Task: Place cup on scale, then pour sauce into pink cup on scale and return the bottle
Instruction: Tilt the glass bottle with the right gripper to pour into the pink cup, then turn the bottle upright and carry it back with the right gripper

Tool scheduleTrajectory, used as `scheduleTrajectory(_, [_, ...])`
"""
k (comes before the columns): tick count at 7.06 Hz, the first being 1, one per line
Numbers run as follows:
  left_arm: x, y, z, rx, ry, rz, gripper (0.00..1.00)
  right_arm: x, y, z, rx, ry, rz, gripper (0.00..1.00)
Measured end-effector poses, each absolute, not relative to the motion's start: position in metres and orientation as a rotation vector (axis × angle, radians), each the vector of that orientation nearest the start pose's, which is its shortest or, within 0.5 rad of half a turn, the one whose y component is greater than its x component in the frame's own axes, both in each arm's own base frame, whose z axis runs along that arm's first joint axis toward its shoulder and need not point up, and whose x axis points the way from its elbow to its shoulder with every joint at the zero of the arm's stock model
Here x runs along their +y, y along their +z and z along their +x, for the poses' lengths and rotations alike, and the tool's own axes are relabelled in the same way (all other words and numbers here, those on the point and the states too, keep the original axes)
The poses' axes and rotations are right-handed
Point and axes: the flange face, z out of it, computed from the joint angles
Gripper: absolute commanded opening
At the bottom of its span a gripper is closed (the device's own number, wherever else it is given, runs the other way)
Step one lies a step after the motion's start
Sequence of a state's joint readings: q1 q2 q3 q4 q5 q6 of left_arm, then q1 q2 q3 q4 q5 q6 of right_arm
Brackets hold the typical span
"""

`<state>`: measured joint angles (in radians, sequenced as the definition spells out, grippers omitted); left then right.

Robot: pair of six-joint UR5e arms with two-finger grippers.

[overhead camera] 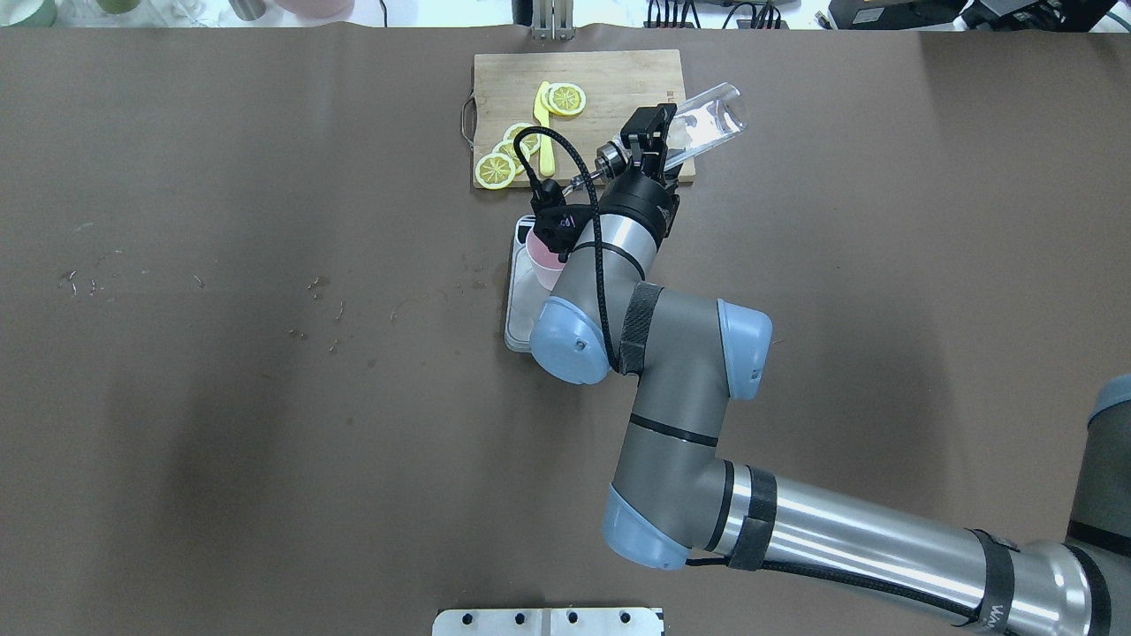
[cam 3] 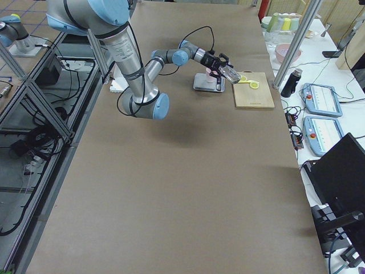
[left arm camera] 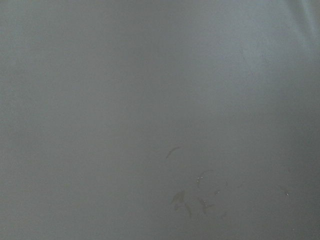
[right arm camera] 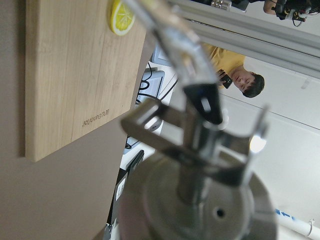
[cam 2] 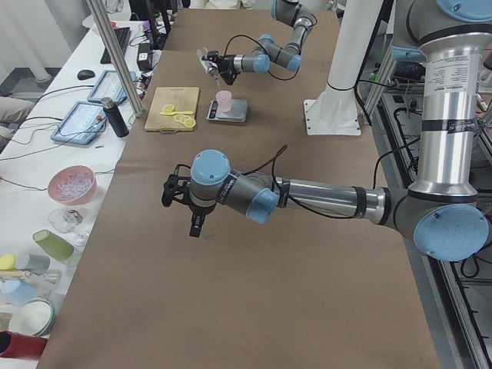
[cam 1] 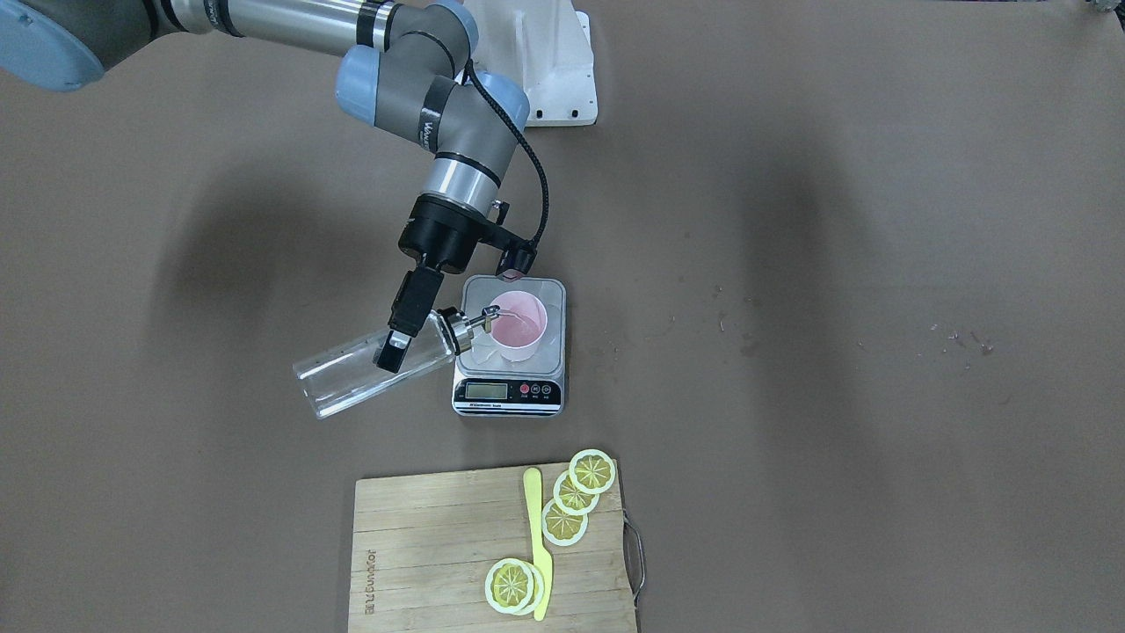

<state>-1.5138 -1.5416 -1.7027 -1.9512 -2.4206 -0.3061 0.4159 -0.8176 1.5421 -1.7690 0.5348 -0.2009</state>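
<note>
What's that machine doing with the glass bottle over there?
The robot's right pincer is shut on the bottle and holds it tipped over. The bottle's metal spout reaches above the pink cup, which stands on the scale. This is the pouring step, though the liquid is clear and a stream is hard to make out. The left pincer hangs over the table, away from it all.

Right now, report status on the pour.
Right gripper shut on bottle, tilted, spout over cup on scale. Left gripper far off over table, open. Nothing blocking the cup.
</note>
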Motion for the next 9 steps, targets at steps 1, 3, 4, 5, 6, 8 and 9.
scheduleTrajectory(1, [-0.499,0.559,-0.03,0.899,-0.025,0.295,0.97,-0.482,0.206,-0.548,0.7,-0.932,0.925,0.0])
scheduleTrajectory(3, [-0.499,0.559,-0.03,0.899,-0.025,0.295,0.97,-0.49,0.202,-0.543,0.594,-0.89,0.954,0.0])
scheduleTrajectory(4, [-0.499,0.559,-0.03,0.899,-0.025,0.295,0.97,-0.497,0.201,-0.538,0.516,-0.872,0.966,0.0])
scheduleTrajectory(5, [-0.499,0.558,-0.03,0.9,-0.025,0.296,0.97,-0.503,0.2,-0.533,0.458,-0.854,0.971,0.0])
scheduleTrajectory(6, [-0.499,0.558,-0.03,0.9,-0.023,0.297,0.97,-0.511,0.2,-0.528,0.381,-0.827,0.971,0.0])
scheduleTrajectory(8, [-0.499,0.559,-0.03,0.901,-0.024,0.295,0.97,-0.525,0.204,-0.515,0.216,-0.759,0.967,0.0])
scheduleTrajectory(9, [-0.499,0.559,-0.03,0.902,-0.025,0.295,0.97,-0.533,0.215,-0.506,0.132,-0.705,0.957,0.0])
